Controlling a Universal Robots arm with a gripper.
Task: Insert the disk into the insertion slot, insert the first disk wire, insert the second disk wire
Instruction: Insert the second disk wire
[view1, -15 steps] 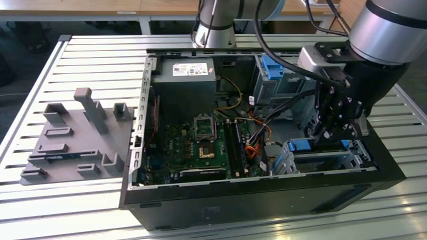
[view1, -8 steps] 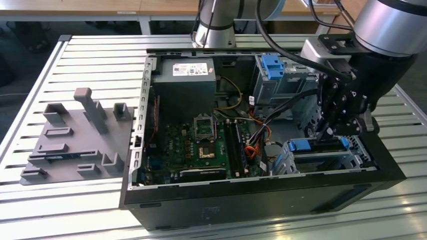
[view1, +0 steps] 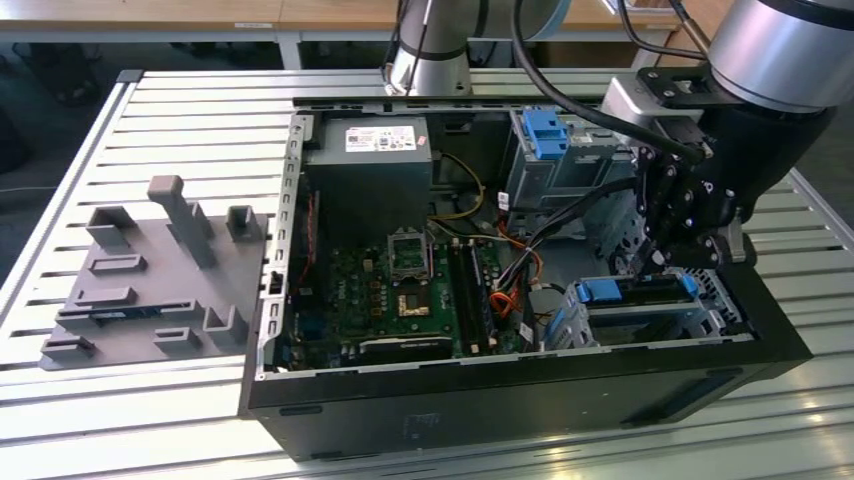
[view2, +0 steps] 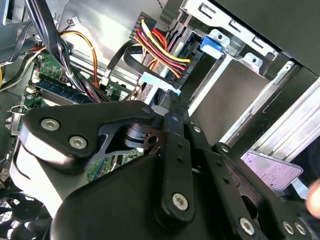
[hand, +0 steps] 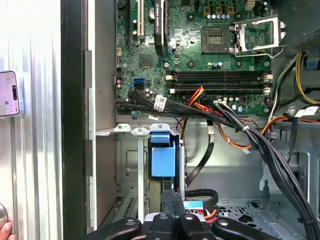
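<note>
"Gripper state?"

"Pinched together on a wire plug, it seems, held end-on so it can meet the disk. That sits in the slot, at the case's four o'clock corner in the exterior view."

"Arm?"

"Reaching steeply down from one o'clock, wrist just above the disk."

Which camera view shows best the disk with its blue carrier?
The exterior view: the disk sits in the insertion slot under the gripper. In the first wrist view its blue carrier shows end-on; in the second wrist view, a blue corner.
</note>
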